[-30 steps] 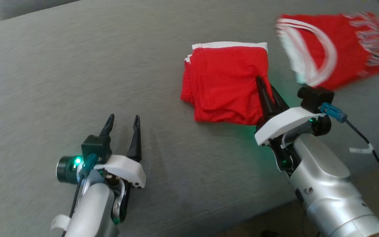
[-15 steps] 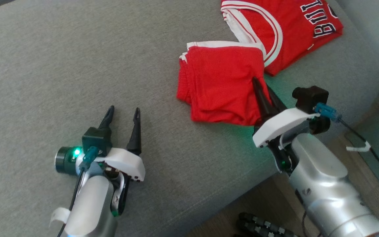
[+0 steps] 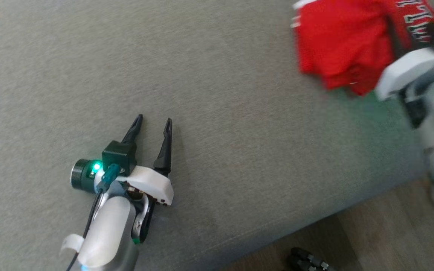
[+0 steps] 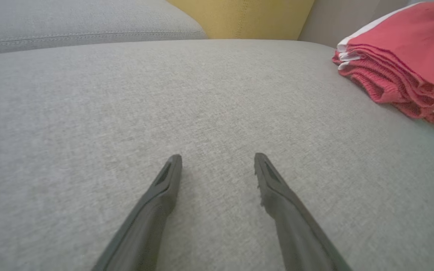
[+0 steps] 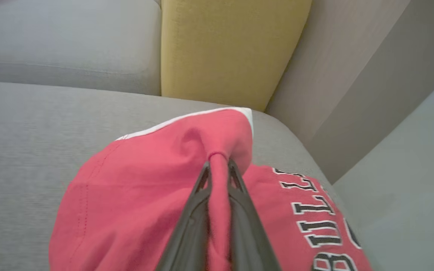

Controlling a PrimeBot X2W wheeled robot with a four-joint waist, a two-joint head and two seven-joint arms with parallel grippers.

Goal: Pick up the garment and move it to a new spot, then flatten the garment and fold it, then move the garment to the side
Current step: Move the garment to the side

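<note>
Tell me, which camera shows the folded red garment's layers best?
The left wrist view: the folded red garment is sharp, its stacked layers seen edge-on on the grey sofa cushion. The head view shows it blurred at the upper right. The right wrist view shows its top up close, pinched in the right gripper's shut jaws.

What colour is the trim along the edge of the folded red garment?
White trim on the folded garment; clearest in the right wrist view.

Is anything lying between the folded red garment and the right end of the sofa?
Yes. A red jersey with lettering lies on the cushion on that side, right against the folded red garment that the right pincer grips.
</note>
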